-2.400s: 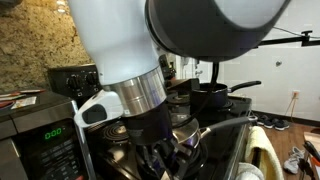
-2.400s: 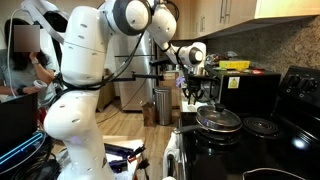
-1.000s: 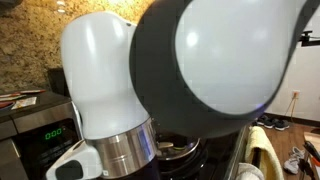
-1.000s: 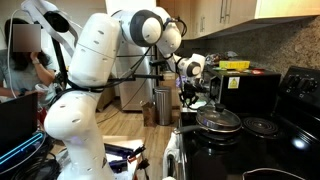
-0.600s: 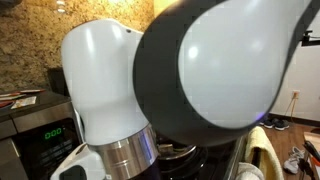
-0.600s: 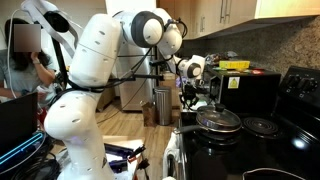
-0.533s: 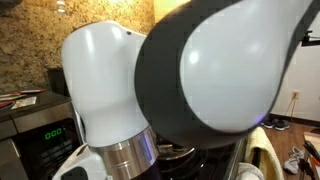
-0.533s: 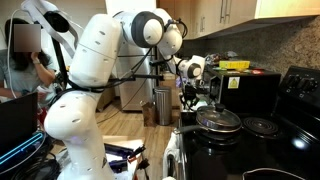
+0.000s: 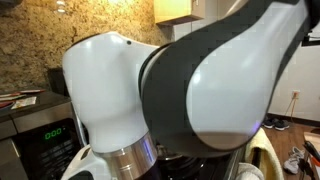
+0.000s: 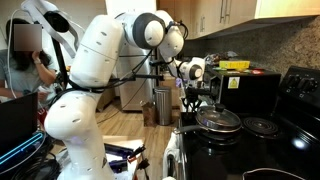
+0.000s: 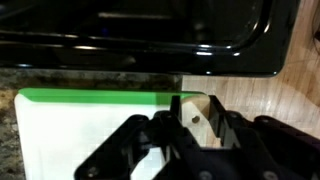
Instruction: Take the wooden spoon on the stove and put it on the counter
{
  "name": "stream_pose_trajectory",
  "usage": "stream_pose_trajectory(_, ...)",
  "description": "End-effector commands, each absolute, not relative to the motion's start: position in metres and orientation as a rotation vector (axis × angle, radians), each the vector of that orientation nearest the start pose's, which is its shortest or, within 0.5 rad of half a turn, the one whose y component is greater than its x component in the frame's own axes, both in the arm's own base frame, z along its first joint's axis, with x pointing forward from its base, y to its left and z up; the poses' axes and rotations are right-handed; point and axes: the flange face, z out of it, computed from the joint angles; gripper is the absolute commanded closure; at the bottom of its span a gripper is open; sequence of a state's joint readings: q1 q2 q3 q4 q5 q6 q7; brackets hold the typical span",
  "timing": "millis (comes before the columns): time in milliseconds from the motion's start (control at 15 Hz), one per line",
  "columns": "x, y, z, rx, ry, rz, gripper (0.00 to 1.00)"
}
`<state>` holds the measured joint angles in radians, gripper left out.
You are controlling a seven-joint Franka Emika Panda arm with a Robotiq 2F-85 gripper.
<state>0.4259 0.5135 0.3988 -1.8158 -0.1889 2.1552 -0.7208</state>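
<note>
Gripping the wooden spoon (image 11: 201,110), the gripper (image 11: 196,128) is pinching the pale wood between both fingers in the wrist view. It is hanging over a green-edged white cutting board (image 11: 80,130) on the speckled counter (image 11: 8,125), just off the black stove (image 10: 272,140). In an exterior view the arm (image 9: 180,90) is blocking most of the stove.

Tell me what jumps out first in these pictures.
The robot arm fills the middle of an exterior view, with the microwave with green digits still showing at lower left. In the wrist view the gripper clamps the pale wooden spoon over a green-edged white cutting board beside the black stove.
</note>
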Motion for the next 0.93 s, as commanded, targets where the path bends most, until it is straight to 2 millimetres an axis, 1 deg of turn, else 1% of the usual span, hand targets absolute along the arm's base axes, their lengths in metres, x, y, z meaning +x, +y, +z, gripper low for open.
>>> stream_pose_trajectory(0, 0.454, 0.455, 0.266, 2.156, 2.314, -0.177, 0.92)
stream_pose_trajectory(267, 0.459, 0.458, 0.264, 2.198, 2.336, -0.169, 0.92)
stream_pose_trajectory(467, 0.461, 0.457, 0.259, 2.226, 2.333, -0.193, 0.92)
stream_pose_trajectory(533, 0.461, 0.457, 0.257, 2.227, 2.327, -0.2, 0.64)
stream_pose_trajectory(600, 0.461, 0.457, 0.255, 2.225, 2.33, -0.21, 0.43)
stream_pose_trajectory(667, 0.461, 0.457, 0.254, 2.226, 2.327, -0.209, 0.39)
stream_pose_trajectory(867, 0.46, 0.457, 0.252, 2.234, 2.323, -0.209, 0.19)
